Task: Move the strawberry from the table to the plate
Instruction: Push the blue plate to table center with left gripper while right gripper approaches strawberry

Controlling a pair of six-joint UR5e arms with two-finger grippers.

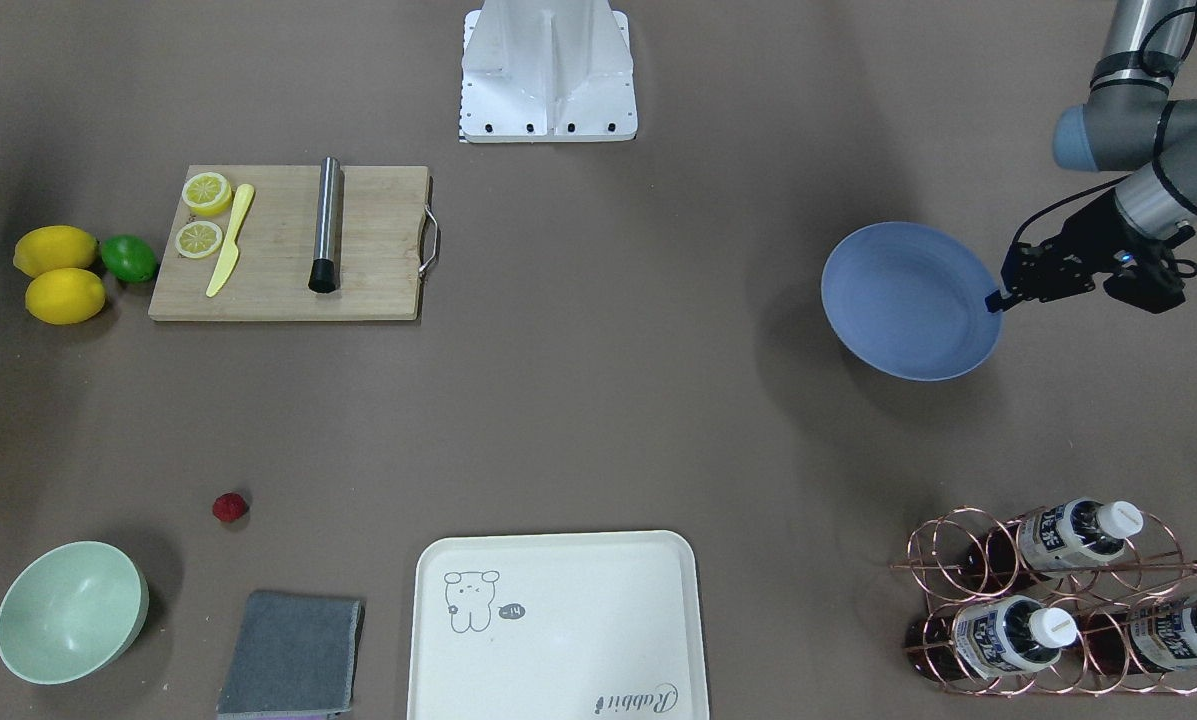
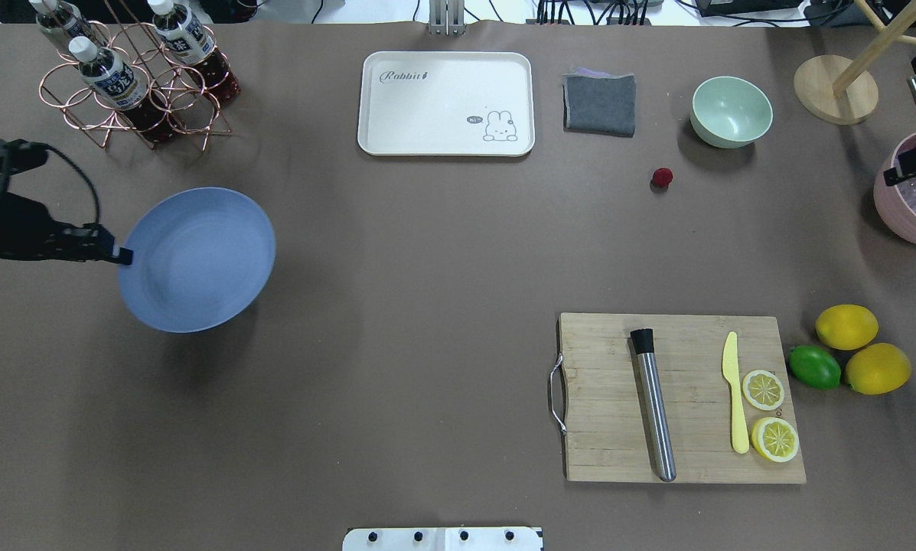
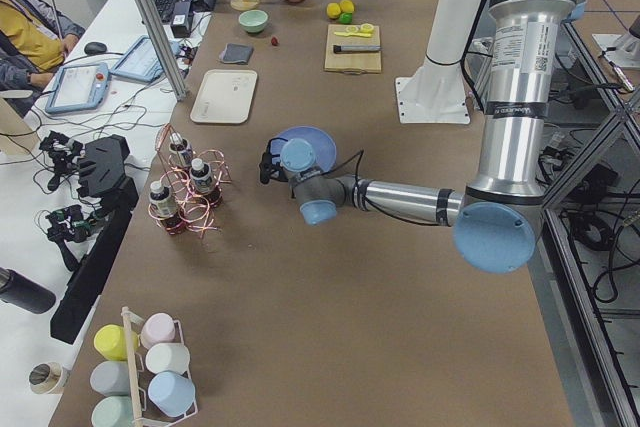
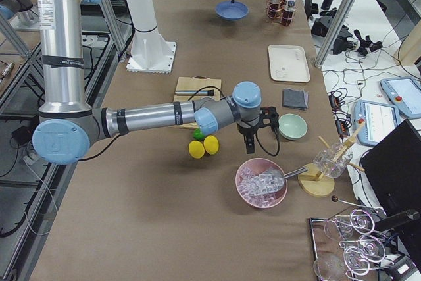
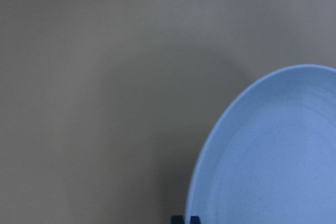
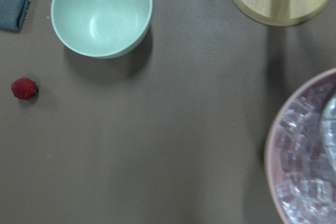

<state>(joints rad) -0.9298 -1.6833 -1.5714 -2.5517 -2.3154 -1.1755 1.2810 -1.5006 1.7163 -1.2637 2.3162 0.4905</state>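
Since the strawberry (image 2: 662,177) sits on the bare table (image 1: 598,420) on the robot's right half, w/ the plate (image 2: 197,260) well apart on the left half, the coming move turns on which arm is nearer the berry, and that's clearly the right one.

Right gripper (image 4: 249,143) hangs above the table by the pink ice bowl (image 6: 310,156), pointing down. Its fingers don't show in its own wrist cam, but the right view shows them spread, so it's open. Nothing seen in it.

From that gripper the berry lies toward the robot's left, approx the same depth on the table. In the right wrist view it's at the far left edge, below and left of the pale green bowl (image 6: 101,14). It's near the bowl and the grey cloth (image 2: 599,103) but touches neither. Berry is roundish, so no long axis to line up on; any approach angle should do.

Left gripper (image 2: 121,256) is clamped on the plate's rim. Plate looks tilted and, judging by its offset shadow, raised off the table. Plate is empty, so the pick isn't done yet; probably the right arm reaches left for the berry next.
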